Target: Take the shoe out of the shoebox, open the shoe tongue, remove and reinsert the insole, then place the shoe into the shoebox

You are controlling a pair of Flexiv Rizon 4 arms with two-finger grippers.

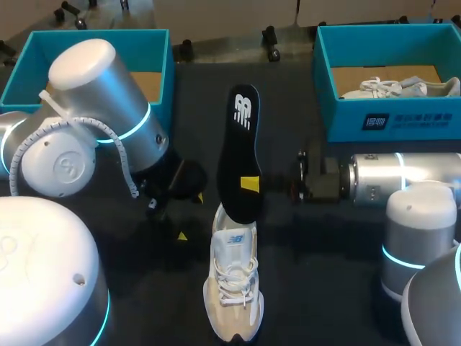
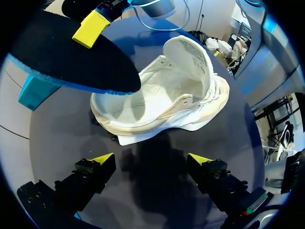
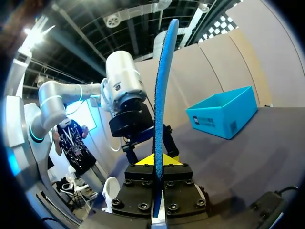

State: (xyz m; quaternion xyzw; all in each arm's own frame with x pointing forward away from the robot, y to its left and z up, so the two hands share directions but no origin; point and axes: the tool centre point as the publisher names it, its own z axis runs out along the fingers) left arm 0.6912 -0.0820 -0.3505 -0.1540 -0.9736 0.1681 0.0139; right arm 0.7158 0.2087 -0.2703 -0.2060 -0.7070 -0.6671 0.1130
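The first half of the task looks finished. The sneaker [image 1: 234,288] stands on the dark table [image 1: 324,274], out of any box, between the two arms. In the left wrist view its tongue [image 2: 188,57] is folded far forward, so the inside is wide open and looks bare. The black insole [image 1: 241,144] is out of the shoe. The right gripper [image 3: 157,160] clamps it from both sides near its middle and holds it in the air, with one end just above the sneaker's opening (whether it touches the collar, I cannot tell). The left gripper [image 2: 151,162] is spread open with nothing between its fingers, and it is low over the table just beside the sneaker. What remains, in my judgement, is the second half: to slide the insole back in until it lies flat, and then to carry the sneaker into a shoebox. The likely one is the teal shoebox at the left [image 1: 94,34], which shows only its cardboard floor, because the teal shoebox at the right [image 1: 432,115] already holds another white sneaker [image 1: 403,88]. Reinsertion is not yet begun — the insole is wholly outside the shoe.
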